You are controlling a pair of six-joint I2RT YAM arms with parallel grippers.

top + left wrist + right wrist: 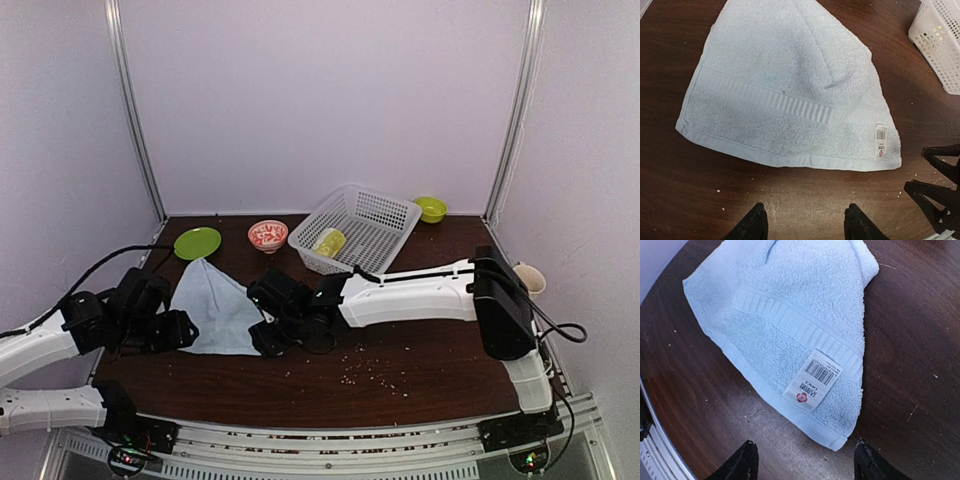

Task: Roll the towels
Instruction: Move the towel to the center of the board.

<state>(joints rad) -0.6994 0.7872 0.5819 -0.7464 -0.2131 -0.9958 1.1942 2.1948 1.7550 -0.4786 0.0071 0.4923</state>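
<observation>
Tabletop [420, 370] holds towel [790, 85] between left hand [806, 209], right hand [804, 446].

Tag [812, 380] on blue towel [790, 305] bears barcode [821, 371], lettering illegible.

The pale blue towel [215, 310] lies spread out on the left part of the dark wooden table [420, 350], not rolled. It is folded over itself into a rough triangle, wide at the near hem and narrowing toward the far side, with a soft crease running up its middle. A ribbed woven band [775, 100] crosses it just above the near hem, and a white label [812, 380] with a barcode and a small red mark sits at its near right corner. The lime-green towel [329, 241] sits bundled up inside the white basket [390, 215], well apart from the blue one.
</observation>
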